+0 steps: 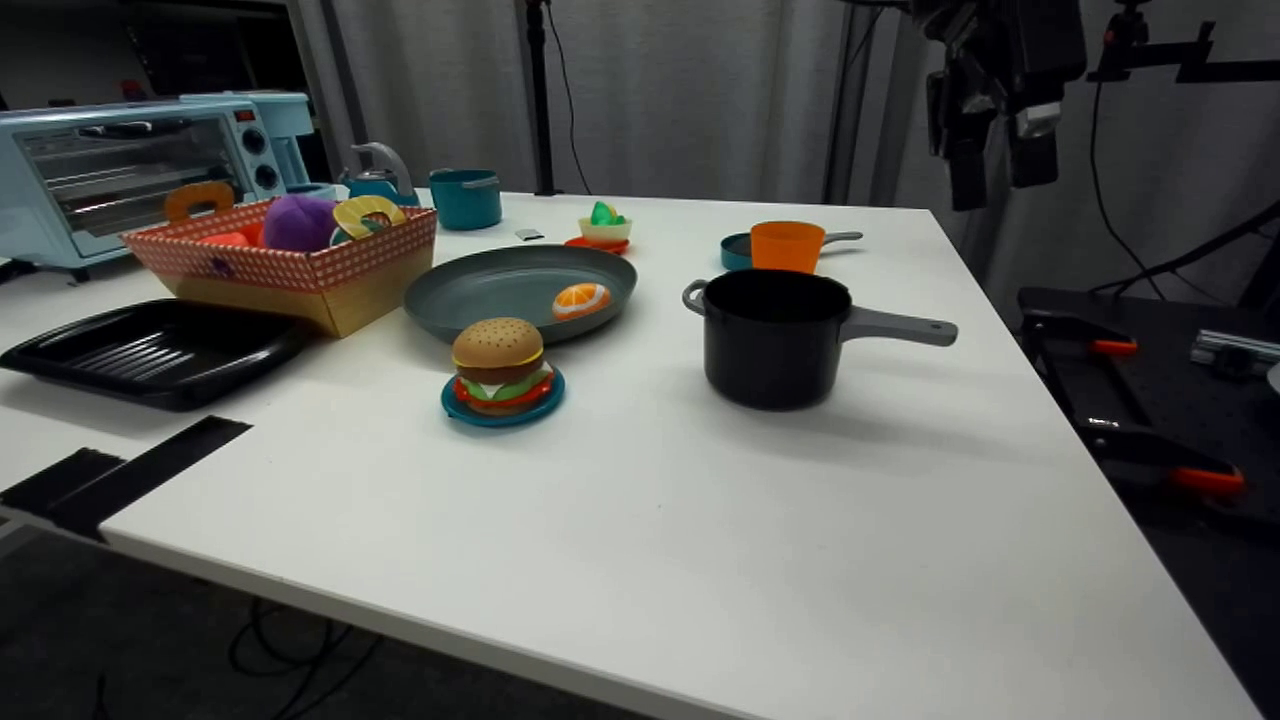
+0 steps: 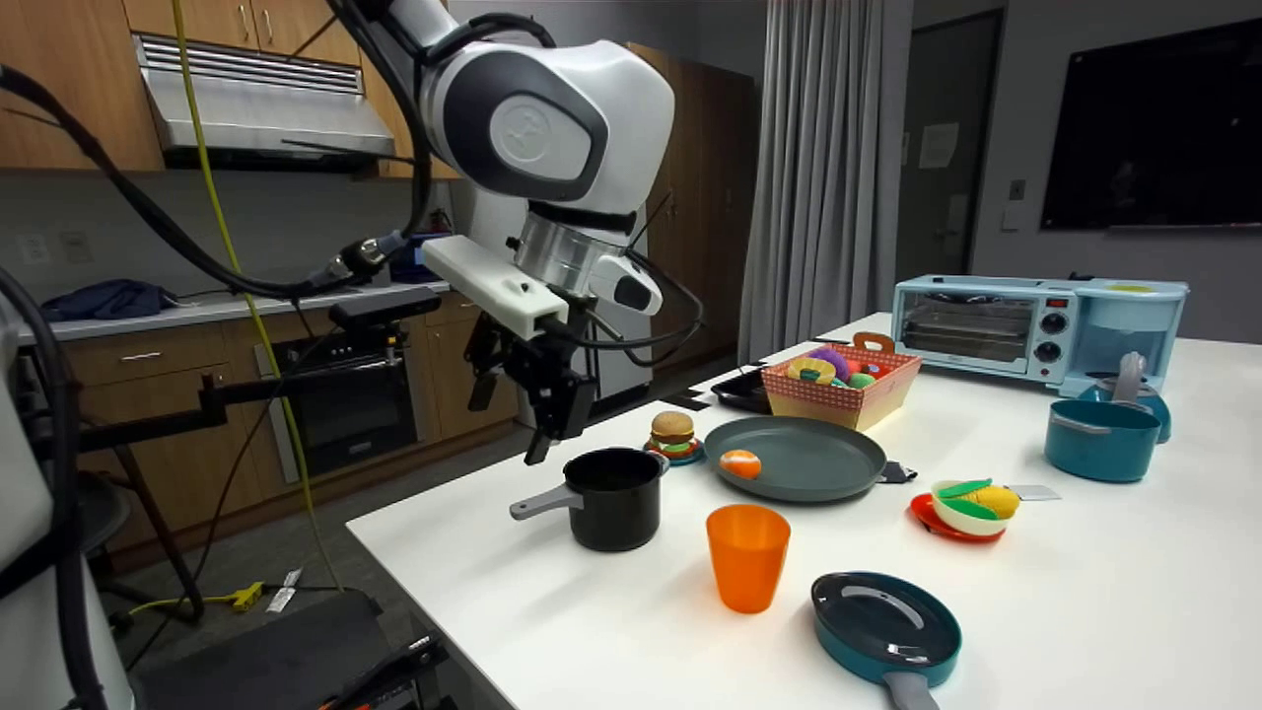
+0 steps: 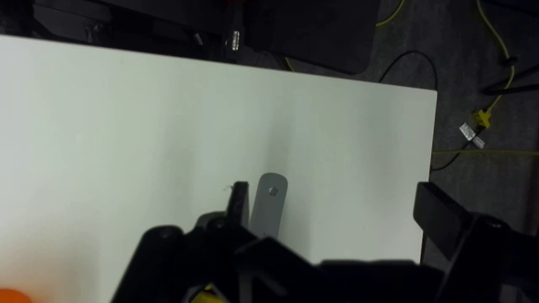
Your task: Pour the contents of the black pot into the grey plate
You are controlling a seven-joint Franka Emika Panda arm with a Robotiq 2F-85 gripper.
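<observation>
Room: grey curtain [image 2: 833, 177] in long vertical folds, wood-faced cabinets [image 2: 69, 89], a steel range hood [image 2: 261, 113] slatted along its top.

Table [image 1: 640, 560]: white, flat, smooth, straight-edged, black tape [image 1: 170, 468] at one margin.

Arm [image 2: 592, 108]: mine to run; white rounded shells with dark grey patches. Its gripper [image 3: 337, 206]: black, angular, hung above the table; I have it released, fingers well apart.

Toaster oven [image 1: 140, 180]: pale blue, boxy, glass-fronted, dark-knobbed.

Basket [image 1: 270, 300]: rectangular, flared, red-and-white checked border above a plain tan wall; holds a smooth purple piece [image 1: 298, 222] and a yellow ring [image 1: 355, 212].

Grey plate [image 2: 818, 454]: large, round, shallow, dull-surfaced.

Black tray [image 1: 200, 350]: rectangular, glossy, ribbed floor.

Black pot [image 1: 770, 345]: cylindrical, upright on the table, near the grey plate yet apart from it; interior too dark for me to read. Its long straight grey handle [image 3: 269, 204] shows in my wrist view, below and between the spread fingers, nearer one.

Teal pot [image 2: 1102, 444]: cylindrical, near a teal kettle [image 1: 380, 187] with an arched grey handle.

Small pan [image 2: 882, 611]: round, teal outside, dark and shiny within.

Orange cup [image 2: 747, 557]: tapered, smooth, upright.

Burger [image 1: 500, 365]: seeded dome over coloured layers, on a teal dish [image 1: 503, 419].

Cream bowl [image 1: 605, 231]: yellow and green pieces [image 2: 986, 500] inside, set on a red dish [image 1: 590, 243].

Orange slice [image 1: 581, 300]: segmented face, lying in the grey plate near its rim.
</observation>
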